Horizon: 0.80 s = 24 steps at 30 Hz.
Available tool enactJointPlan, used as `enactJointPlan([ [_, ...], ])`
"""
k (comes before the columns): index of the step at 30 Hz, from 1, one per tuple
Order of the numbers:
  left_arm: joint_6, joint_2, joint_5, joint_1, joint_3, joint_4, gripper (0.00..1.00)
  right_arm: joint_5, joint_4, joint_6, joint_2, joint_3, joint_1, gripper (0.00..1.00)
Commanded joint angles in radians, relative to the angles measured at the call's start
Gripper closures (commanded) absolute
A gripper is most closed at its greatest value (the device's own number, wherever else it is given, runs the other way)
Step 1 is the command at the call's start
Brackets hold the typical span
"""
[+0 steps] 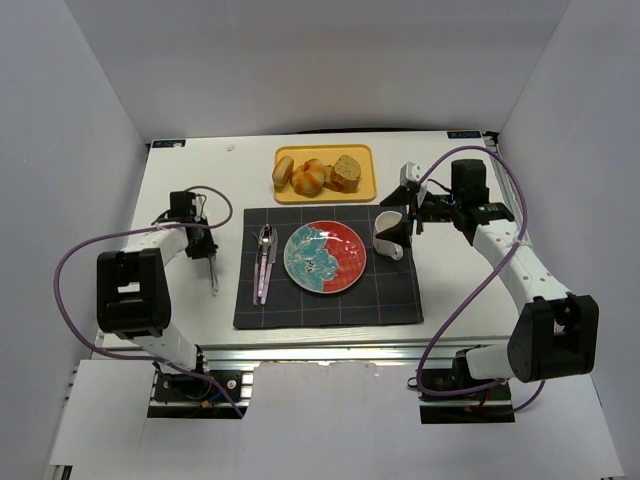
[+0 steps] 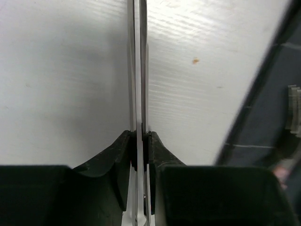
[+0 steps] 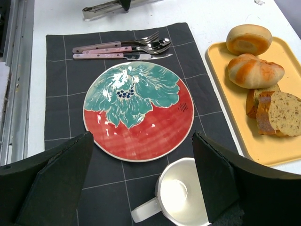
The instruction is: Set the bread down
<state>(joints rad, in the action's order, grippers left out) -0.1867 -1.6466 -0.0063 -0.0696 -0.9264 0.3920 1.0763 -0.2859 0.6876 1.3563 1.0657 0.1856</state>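
Three breads lie on a yellow tray point(image 1: 362, 153) at the back: a round roll point(image 1: 283, 171), a striped roll point(image 1: 309, 178) and sliced seeded bread point(image 1: 346, 173). The right wrist view shows them at the right: the round roll point(image 3: 249, 39), the striped roll point(image 3: 255, 70), the sliced bread point(image 3: 277, 113). A red and teal plate point(image 1: 325, 257) point(image 3: 136, 113) sits bare on a dark placemat point(image 1: 330, 305). My right gripper point(image 1: 410, 205) point(image 3: 141, 141) is open and empty above a white mug point(image 1: 390, 232). My left gripper point(image 1: 205, 250) point(image 2: 139, 136) is shut on metal tongs point(image 1: 213, 272) point(image 2: 137, 70) low over the table, left of the mat.
Cutlery point(image 1: 264, 262) point(image 3: 122, 47) lies on the mat left of the plate. The white mug point(image 3: 181, 197) stands on the mat's right side, between plate and tray corner. White walls enclose the table on three sides.
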Motion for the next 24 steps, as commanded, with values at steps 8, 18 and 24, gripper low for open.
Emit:
enactJointPlan([
  [8,-0.326,0.142,0.203,0.185,-0.199,-0.170,0.55,0.010,0.005,-0.003,-0.045,-0.015,-0.023,0.11],
  [18,-0.208,-0.080,0.131,0.290,-0.561,0.005,0.47,0.025,0.002,0.003,-0.052,-0.032,-0.037,0.11],
  [24,-0.114,-0.182,0.043,0.338,-0.698,0.116,0.45,0.033,0.004,0.004,-0.051,-0.038,-0.049,0.11],
])
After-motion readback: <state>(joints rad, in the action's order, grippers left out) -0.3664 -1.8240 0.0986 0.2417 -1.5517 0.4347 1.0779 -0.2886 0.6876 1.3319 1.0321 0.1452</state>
